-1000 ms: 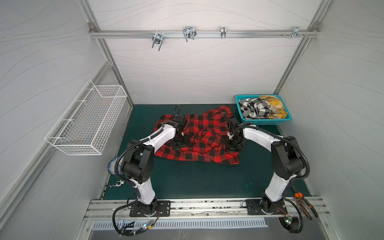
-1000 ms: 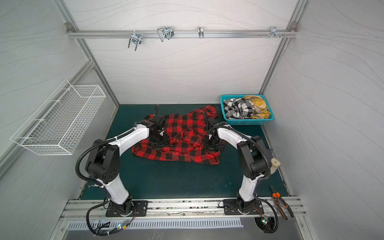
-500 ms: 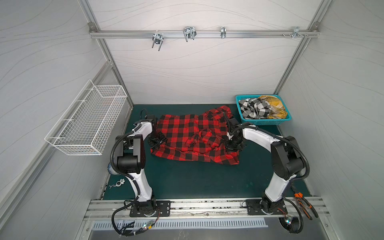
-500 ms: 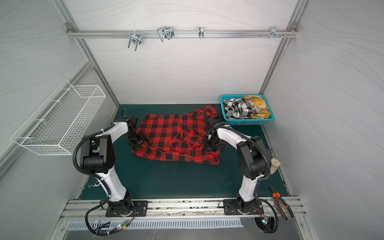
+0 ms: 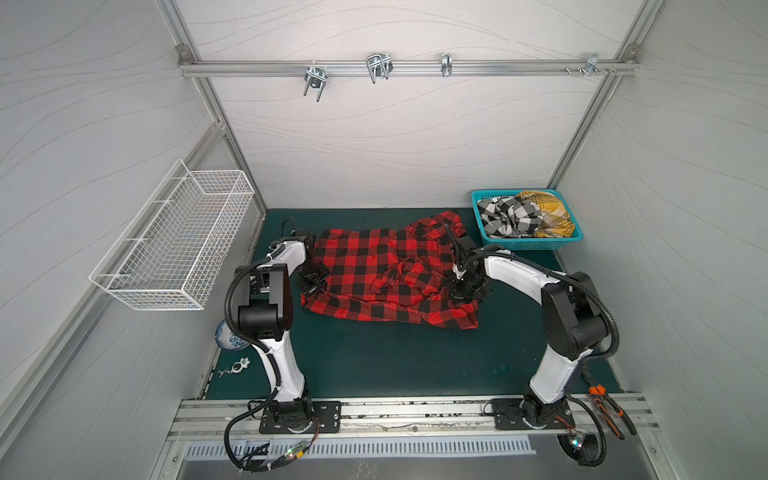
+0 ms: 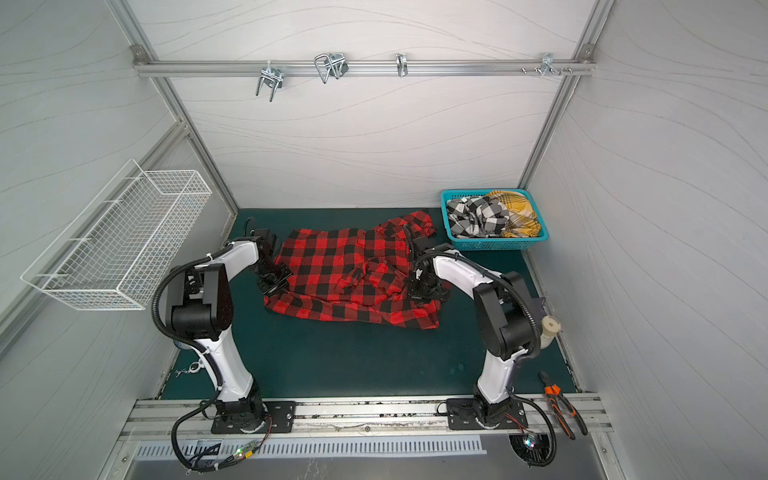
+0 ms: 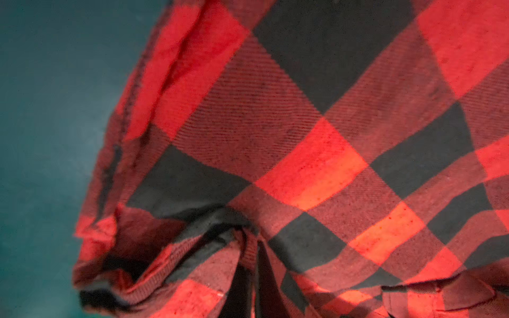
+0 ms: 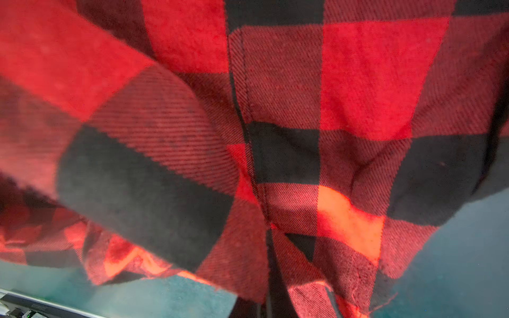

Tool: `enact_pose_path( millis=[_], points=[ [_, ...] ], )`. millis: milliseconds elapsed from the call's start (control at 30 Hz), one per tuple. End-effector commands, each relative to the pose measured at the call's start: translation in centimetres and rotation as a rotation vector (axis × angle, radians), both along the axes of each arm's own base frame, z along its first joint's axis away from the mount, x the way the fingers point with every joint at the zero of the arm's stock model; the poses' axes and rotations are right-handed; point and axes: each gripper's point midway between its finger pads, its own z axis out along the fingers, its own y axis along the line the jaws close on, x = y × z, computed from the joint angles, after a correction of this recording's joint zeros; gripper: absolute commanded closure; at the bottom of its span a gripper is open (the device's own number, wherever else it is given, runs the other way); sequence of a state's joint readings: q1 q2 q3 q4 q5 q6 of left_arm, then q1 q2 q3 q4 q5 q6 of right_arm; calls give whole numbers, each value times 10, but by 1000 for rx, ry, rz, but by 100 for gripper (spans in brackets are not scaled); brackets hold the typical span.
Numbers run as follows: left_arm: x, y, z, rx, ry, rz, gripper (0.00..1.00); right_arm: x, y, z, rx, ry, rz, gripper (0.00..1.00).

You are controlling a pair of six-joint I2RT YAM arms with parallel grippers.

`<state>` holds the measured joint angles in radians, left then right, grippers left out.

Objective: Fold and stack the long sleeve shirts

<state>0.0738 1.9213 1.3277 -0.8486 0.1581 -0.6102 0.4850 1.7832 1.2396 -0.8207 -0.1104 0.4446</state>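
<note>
Red-and-black plaid shirt point(image 5: 386, 276) is nipped at both sides. The left tool point(image 5: 314, 283) is pressed together on a gather of cloth at the shirt's left edge; in the left wrist view the plaid puckers into pleats that converge where the jaws meet. The right tool point(image 5: 464, 291) is likewise clamped on the right edge, w/ a stitched seam running straight into the pinch in the right wrist view.

Between the two holds the shirt lies widthwise on the green worktop point(image 5: 395, 361), towards the back. It is rumpled, esp. a bunched lump near its middle, and one end trails towards the teal basket point(image 5: 528, 246) at the back right. That basket holds the black-and-white check shirt point(image 5: 509, 216) and the mustard-yellow plaid shirt point(image 5: 550, 216), both crumpled. No stack shows anywhere, so the job looks early.

Handling, as a judgement: soft brushed cloth, light and limp, no stiffness. It should sag between the pinches, and layers may slide apart. Best bite is prob. on seams, hem or placket, where doubled cloth gives thickness. Both holds should move together, kept taut.
</note>
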Motion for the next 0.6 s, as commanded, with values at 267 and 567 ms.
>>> enact_pose_path(
  millis=[267,567],
  points=[
    [0,46,60,203,-98,90,100,31,-10,39,9,-108,-18,100],
    [21,49,10,188,-4,59,100,67,-13,23,-24,-100,-66,100]
  ],
)
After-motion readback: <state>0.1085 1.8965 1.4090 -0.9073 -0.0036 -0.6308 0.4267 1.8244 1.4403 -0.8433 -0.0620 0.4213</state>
